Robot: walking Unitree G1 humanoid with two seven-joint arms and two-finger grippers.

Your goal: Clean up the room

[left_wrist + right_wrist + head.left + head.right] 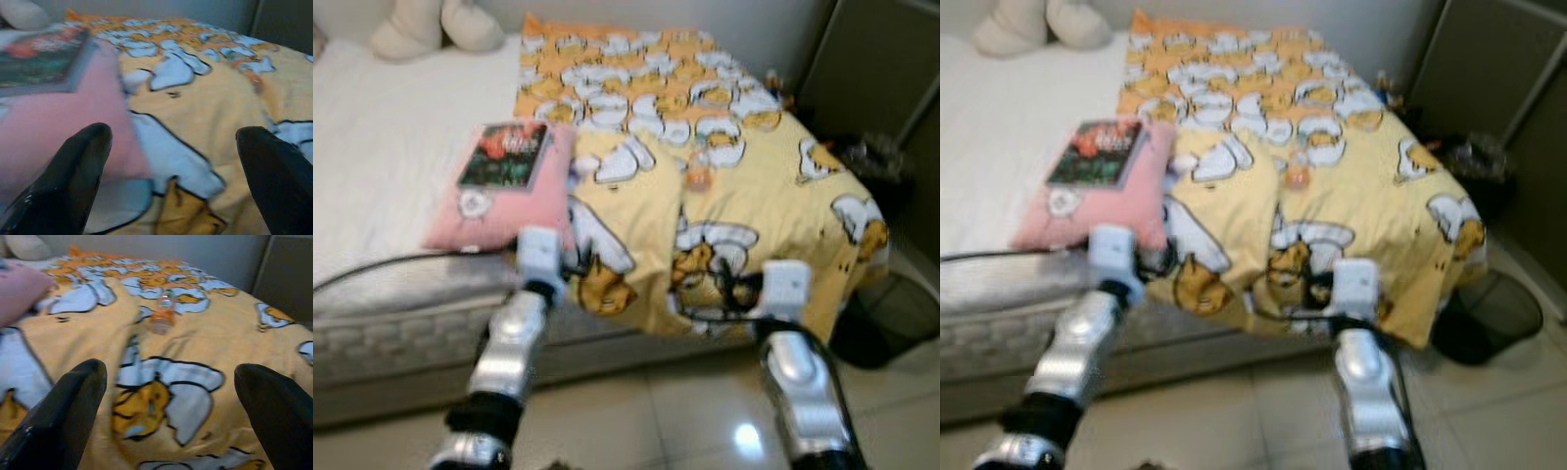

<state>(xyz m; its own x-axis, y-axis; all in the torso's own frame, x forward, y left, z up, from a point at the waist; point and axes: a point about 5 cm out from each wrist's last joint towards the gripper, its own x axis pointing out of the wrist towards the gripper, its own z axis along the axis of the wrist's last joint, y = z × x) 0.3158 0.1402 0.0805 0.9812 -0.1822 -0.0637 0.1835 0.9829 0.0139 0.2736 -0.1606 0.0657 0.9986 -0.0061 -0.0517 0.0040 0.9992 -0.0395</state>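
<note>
A yellow blanket with white and orange cartoon prints covers the right part of the bed. A pink pillow lies at its left edge with a dark book on top. A small orange bottle rests on the blanket. My left gripper is open near the pillow's corner at the bed's front edge. My right gripper is open over the blanket's hanging front, the bottle ahead of it.
A white mattress lies to the left, with cream plush toys at the headboard. A black cable runs along the bed edge. A dark mesh bin stands on the tiled floor at right, beside a dark cabinet.
</note>
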